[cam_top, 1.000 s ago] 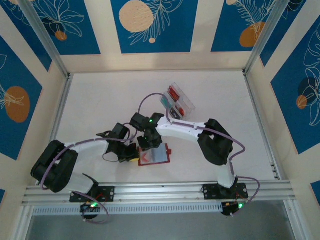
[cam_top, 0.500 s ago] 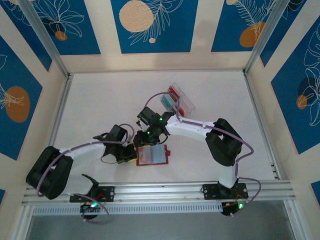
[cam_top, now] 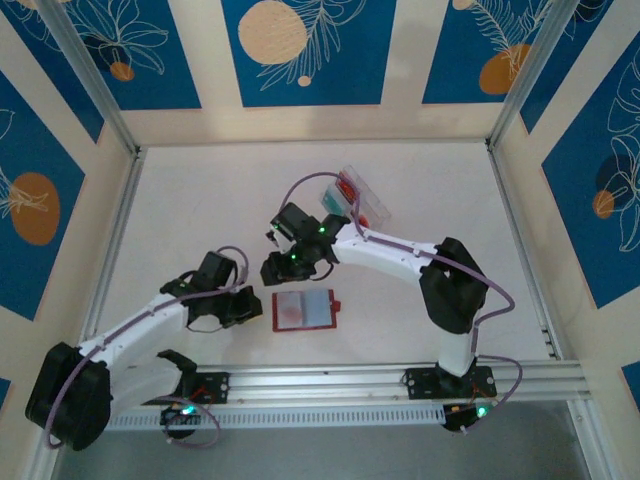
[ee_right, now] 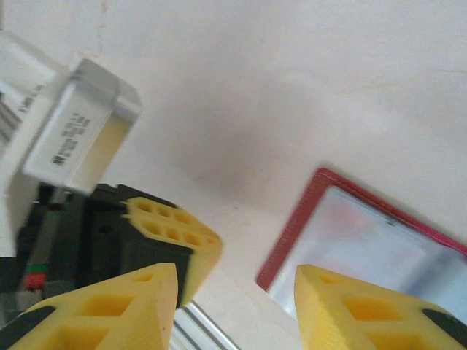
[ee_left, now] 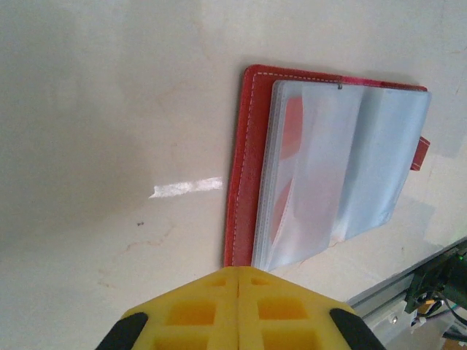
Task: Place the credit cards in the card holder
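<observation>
From where I stand, the left claw (cam_top: 248,308) comes first, low over the white tabletop (cam_top: 200,200). Its yellow fingers (ee_left: 211,313) are pressed flat together with nothing between them. I take that as a poking or pinning posture, not a grasping one: a shut tip is handy for holding a cover down.

Just beyond and a little to the right of it hangs the right claw (cam_top: 272,268). Its own camera shows the right claw (ee_right: 233,292) with its yellow fingers (ee_right: 139,292) spread apart and empty. The left claw (ee_right: 171,233) sits just under its left finger.

The small red leather-look folding card holder (cam_top: 303,310) lies just right of the left claw's tip and on the near-right side of the right claw. It touches neither. It is opened flat with its pale clear pockets facing up, which I judge is how it must lie for a card to slide in. In the left wrist view the card holder (ee_left: 328,168) shows a reddish shape through its left pocket. I can't tell whether that is a card or just the cover showing through.

Further right and well beyond the right claw sits the clear plastic compartment box (cam_top: 372,208). It holds the small coloured plastic credit cards (cam_top: 345,190), red and teal among them. With the right claw spread and bare, I'd guess that box is where it needs to reach.
</observation>
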Controlling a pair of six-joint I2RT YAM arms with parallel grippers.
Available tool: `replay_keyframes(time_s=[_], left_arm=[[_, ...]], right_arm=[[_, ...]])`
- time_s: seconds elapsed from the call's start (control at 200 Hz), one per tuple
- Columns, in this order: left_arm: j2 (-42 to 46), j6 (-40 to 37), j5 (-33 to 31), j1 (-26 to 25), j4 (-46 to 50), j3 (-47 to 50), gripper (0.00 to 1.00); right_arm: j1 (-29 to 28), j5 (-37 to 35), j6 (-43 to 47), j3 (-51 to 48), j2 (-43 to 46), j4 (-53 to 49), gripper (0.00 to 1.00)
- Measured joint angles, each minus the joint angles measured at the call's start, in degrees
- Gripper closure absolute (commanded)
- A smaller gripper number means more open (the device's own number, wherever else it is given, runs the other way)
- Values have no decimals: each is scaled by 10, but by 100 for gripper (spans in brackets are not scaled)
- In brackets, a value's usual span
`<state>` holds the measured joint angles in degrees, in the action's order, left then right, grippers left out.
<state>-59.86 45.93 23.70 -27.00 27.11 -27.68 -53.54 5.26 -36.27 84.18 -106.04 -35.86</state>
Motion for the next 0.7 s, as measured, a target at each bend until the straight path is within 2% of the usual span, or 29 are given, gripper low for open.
replay_keyframes(time_s=[0.22,0.45,0.57,0.7], left_arm=[[25,-5,0,0,20,-9,91],[16,1,0,0,21,-42,91],[-7,8,-7,-6,19,-66,91],[-39,20,-13,-19,-3,-91,91]], right_arm=[[28,-106,34,23,37,-83,52],[144,-193,71,26,70,-129,37],[203,-225,92,26,76,-132,37],[242,-265,118,30,73,-140,38]])
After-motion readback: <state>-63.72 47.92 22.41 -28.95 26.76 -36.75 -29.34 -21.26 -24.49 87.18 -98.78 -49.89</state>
